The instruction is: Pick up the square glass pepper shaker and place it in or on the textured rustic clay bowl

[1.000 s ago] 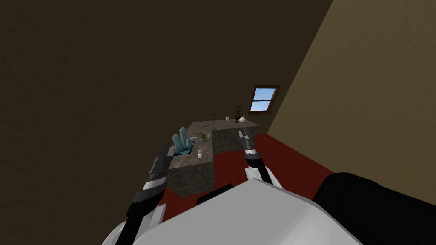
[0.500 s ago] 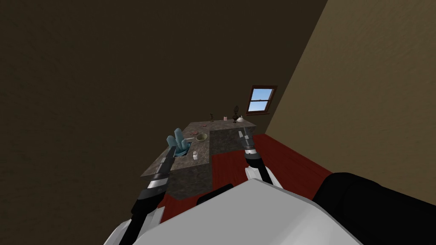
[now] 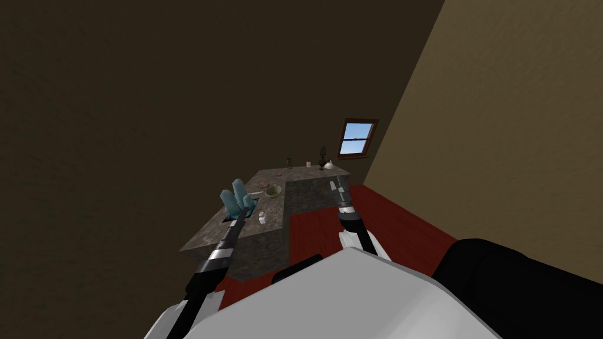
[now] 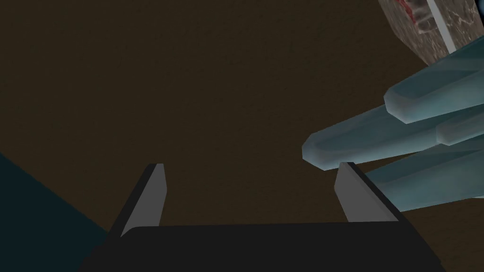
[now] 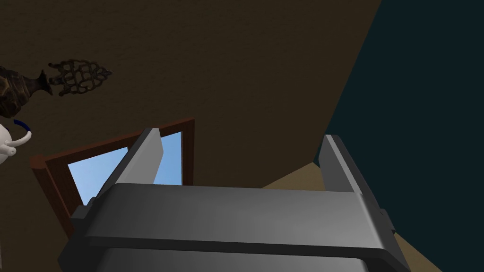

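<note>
While my left gripper [image 4: 250, 165] hung with its two fingers spread and nothing between them, one fingertip sat just beside the pale blue crystal cluster [image 4: 401, 141]. The small pale pepper shaker [image 3: 262, 218] stood on the mottled stone counter [image 3: 206, 238], near the crystals on the side toward my right arm, apart from the gripper. The greenish bowl [image 3: 273, 190] lay beyond the crystals, farther from me. My right gripper [image 5: 241, 133] was likewise spread and empty, well apart from the crystals.
</note>
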Available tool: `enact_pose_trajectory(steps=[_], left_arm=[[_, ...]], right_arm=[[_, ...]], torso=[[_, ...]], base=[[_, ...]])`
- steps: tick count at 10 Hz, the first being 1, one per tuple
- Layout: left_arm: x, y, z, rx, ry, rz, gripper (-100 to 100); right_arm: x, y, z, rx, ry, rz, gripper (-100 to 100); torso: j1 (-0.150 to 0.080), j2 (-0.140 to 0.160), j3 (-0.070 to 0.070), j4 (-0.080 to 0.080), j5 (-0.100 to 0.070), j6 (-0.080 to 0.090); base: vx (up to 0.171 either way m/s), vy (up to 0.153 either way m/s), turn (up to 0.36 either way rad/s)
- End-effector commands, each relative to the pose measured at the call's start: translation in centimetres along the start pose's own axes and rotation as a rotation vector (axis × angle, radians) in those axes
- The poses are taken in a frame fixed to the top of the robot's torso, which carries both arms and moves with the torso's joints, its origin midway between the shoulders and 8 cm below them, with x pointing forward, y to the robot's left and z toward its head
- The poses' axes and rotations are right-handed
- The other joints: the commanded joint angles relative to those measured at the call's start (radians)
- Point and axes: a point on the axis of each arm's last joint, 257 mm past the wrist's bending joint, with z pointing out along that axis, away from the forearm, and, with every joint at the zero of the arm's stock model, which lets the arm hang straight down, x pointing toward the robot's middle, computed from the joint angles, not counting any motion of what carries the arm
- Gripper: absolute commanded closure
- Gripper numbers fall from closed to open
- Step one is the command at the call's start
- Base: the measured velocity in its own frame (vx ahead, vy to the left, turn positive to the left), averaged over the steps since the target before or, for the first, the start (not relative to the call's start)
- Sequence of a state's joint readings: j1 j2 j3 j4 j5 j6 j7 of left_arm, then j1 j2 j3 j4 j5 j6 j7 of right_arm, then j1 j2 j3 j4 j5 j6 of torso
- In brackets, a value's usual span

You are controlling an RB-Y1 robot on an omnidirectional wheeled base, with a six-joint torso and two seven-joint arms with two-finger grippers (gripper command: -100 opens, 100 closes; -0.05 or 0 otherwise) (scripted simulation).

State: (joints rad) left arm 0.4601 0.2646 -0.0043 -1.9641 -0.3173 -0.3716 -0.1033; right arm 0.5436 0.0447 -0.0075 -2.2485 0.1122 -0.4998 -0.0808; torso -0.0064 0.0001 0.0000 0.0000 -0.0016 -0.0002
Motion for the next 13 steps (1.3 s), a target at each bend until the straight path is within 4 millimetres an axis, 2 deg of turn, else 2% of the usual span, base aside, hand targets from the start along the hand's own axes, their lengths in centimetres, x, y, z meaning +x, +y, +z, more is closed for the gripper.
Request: enact_pose_trajectory(steps=[1, 7, 13], left_arm=[[0.8, 2.0, -0.4, -0.037, 0.037, 0.055, -100], [1.9, 9.0, -2.0, -0.166, 0.171, 0.267, -100], [1.4, 15.5, -4.2, -0.282, 0.285, 0.468, -100]], right_arm=[[0.0, 0.0, 0.0, 0.0, 0.0, 0.0, 0], [0.0, 0.0, 0.0, 0.0, 0.0, 0.0, 0], [0.0, 0.0, 0.0, 0.0, 0.0, 0.0, 0]], torso=[[0.0, 0.0, 0.0, 0.0, 0.0, 0.0], [0.002, -0.001, 0.0, 0.0, 0.0, 0.0], [0.002, 0.0, 0.0, 0.0, 0.0, 0.0]], base=[[0.006, -0.093, -0.031], [0.007, -0.082, -0.04], [0.007, -0.078, -0.037]])
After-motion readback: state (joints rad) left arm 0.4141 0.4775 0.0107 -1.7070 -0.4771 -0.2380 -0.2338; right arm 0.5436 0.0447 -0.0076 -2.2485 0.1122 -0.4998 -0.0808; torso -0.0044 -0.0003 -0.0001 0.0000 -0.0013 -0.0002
